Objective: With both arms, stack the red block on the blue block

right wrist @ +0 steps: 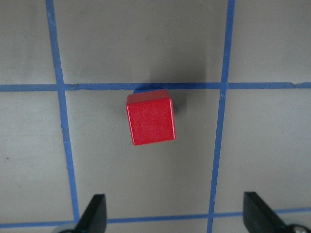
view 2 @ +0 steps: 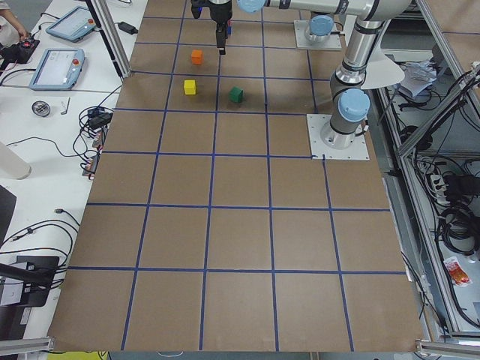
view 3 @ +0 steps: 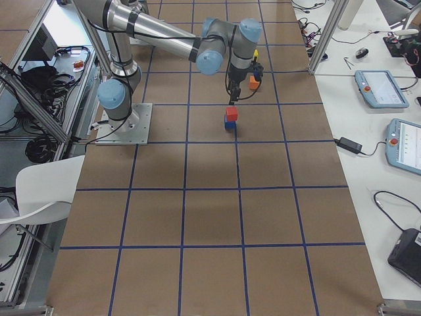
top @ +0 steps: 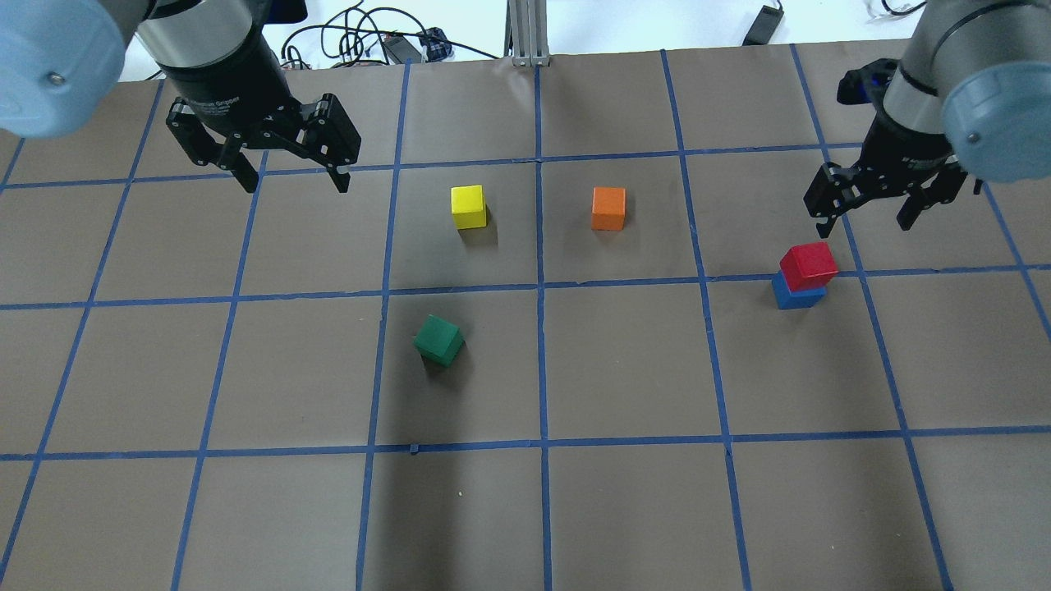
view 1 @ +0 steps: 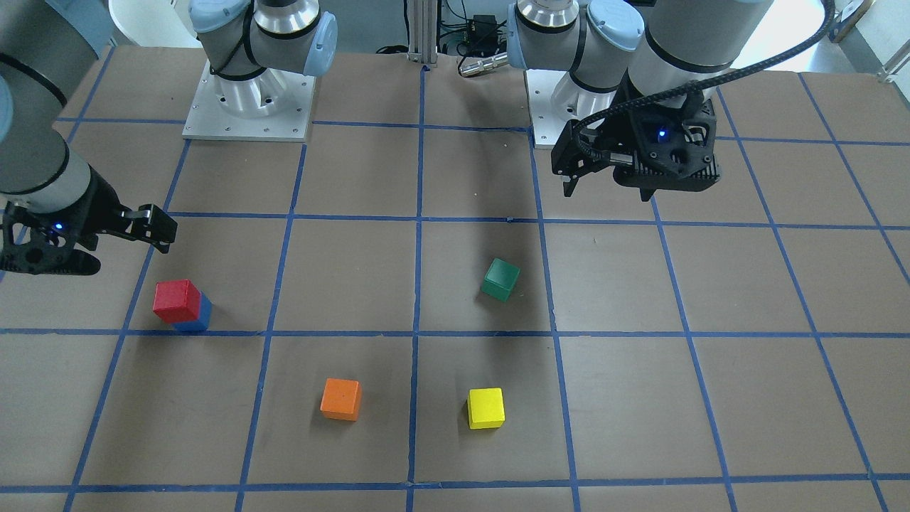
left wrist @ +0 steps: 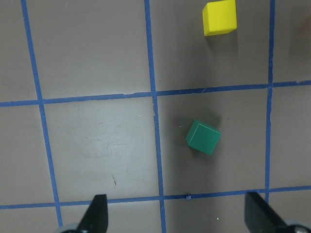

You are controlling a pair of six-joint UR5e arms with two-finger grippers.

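Note:
The red block (top: 809, 263) sits on top of the blue block (top: 796, 294) at the table's right; the stack also shows in the front view, red block (view 1: 176, 300) over blue block (view 1: 197, 320). In the right wrist view the red block (right wrist: 150, 124) hides nearly all of the blue one. My right gripper (top: 864, 215) hangs open and empty above and just beyond the stack, apart from it; it also shows in the front view (view 1: 142, 229). My left gripper (top: 296, 180) is open and empty, high over the table's far left, and shows in the front view (view 1: 608, 186).
A green cube (top: 438, 340) lies tilted near the middle, also in the left wrist view (left wrist: 203, 137). A yellow cube (top: 468, 206) and an orange cube (top: 608, 208) sit farther out. Brown table paper with blue tape grid (top: 542, 287). Arm bases (view 1: 249, 107) stand at the robot's edge.

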